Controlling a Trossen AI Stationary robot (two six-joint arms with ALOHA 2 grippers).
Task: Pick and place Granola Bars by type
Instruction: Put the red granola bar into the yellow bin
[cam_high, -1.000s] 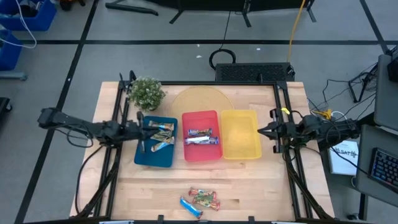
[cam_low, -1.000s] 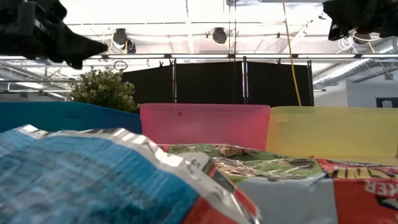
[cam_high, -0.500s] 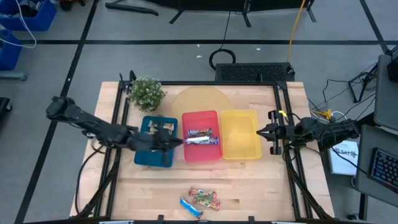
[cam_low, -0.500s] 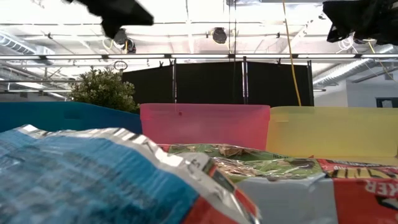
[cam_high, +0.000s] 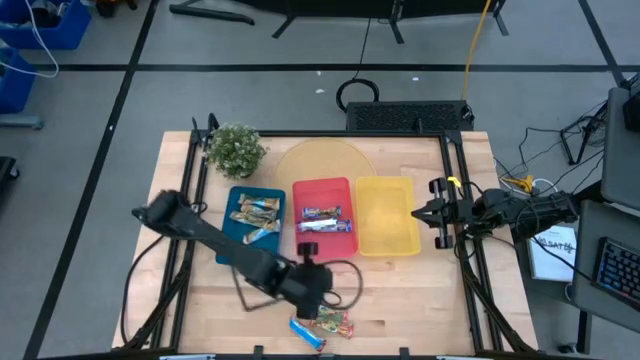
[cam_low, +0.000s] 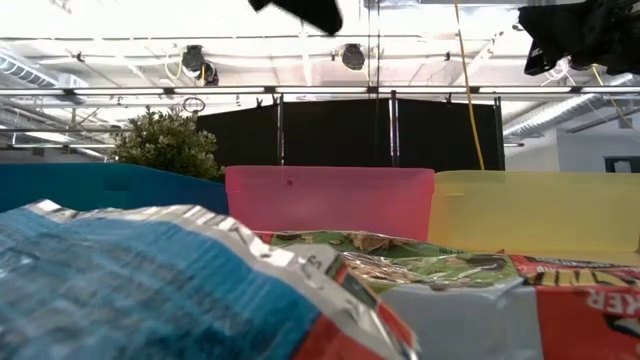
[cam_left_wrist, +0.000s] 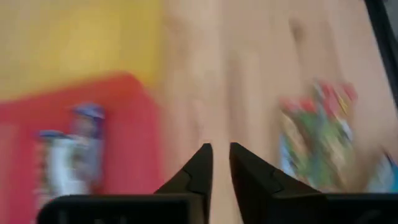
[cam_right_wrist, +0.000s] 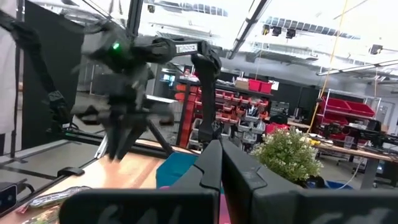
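Several foil-wrapped granola bars lie in a small pile (cam_high: 325, 321) near the table's near edge; they fill the low view's foreground, one blue (cam_low: 130, 290), one green (cam_low: 385, 255). Several tan-gold bars (cam_high: 255, 212) lie in the blue tray (cam_high: 232, 250). Two silver-blue bars (cam_high: 324, 220) lie in the red tray (cam_high: 345, 188). The yellow tray (cam_high: 388, 215) stands to their right. My left gripper (cam_left_wrist: 221, 158) hovers over bare wood just beyond the pile (cam_left_wrist: 320, 140), fingers shut but for a slit and holding nothing. My right gripper (cam_right_wrist: 221, 158) waits shut at the table's right edge (cam_high: 428, 212).
A potted plant (cam_high: 237, 149) stands at the far left corner. A round pale board (cam_high: 325, 158) lies behind the trays. The left arm (cam_high: 215, 240) stretches slantwise across the blue tray's near side. Bare wood shows near left and near right of the pile.
My left arm has swung fast from above the blue tray, past the red tray's near left corner, toward the table's near edge and right. Its gripper now hangs over the wood by the pile of bars. The bars and trays have stayed put.
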